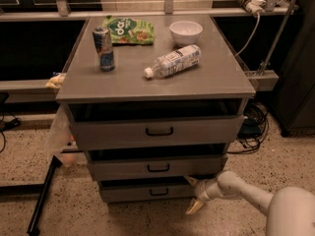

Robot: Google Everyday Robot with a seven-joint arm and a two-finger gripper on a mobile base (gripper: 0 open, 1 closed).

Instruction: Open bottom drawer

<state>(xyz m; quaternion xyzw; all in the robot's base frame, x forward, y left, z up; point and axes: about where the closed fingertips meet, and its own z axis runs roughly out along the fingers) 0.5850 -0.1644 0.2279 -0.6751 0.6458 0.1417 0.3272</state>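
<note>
Hand (193, 194) w/ fingers spread sits at right end of btm drawer (128, 194) (handle (158, 191) untouched).

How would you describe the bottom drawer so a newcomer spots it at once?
Find the grey cabinet in the middle of the view, with three stacked drawer fronts. The bottom drawer is the lowest, just above the floor, its front the smallest-looking of the three; the open gripper sits by its right end.
</note>
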